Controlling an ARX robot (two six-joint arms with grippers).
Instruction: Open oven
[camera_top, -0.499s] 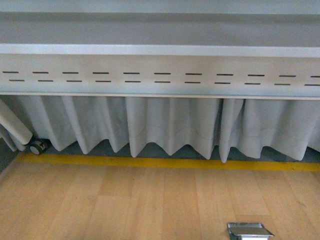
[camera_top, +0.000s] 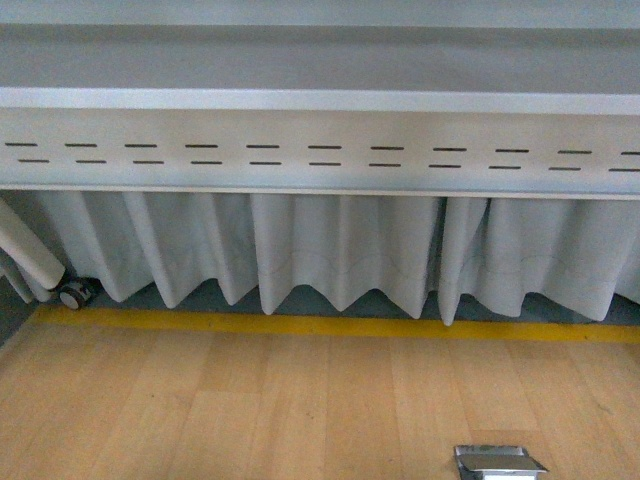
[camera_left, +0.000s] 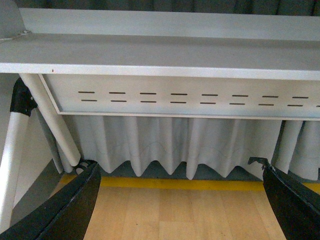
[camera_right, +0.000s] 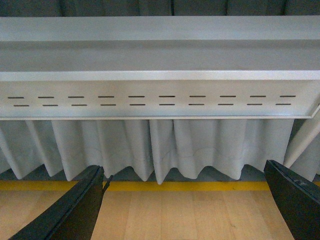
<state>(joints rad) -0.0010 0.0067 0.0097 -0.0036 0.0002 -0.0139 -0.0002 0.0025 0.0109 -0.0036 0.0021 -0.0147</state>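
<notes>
Straight ahead in the front view, a grey tabletop edge (camera_top: 320, 100) and its slotted metal panel (camera_top: 320, 155) are filling the upper half. A white pleated skirt (camera_top: 340, 250) is hanging under them, and a yellow floor line (camera_top: 330, 325) is running along the wood floor (camera_top: 250, 410). A caster wheel (camera_top: 73, 294) is sitting at far left and a metal floor box (camera_top: 497, 461) at lower right. The oven is not showing in any view, so I cannot tell where it is standing; my guess is up on the tabletop, above where all three cameras are looking. Neither arm is appearing in the front view. The left gripper (camera_left: 180, 167) is hanging low with its fingers spread wide, nothing between them, only skirt and floor showing through the gap. The right gripper (camera_right: 184, 167) is doing the same, spread wide and empty, facing the same slotted panel. Compared with half a second back, the front view is looking identical, nothing shifting. So the task is reading as barely begun: the door handle is not being approached yet, and the arms are likely needing to rise before any reach.
</notes>
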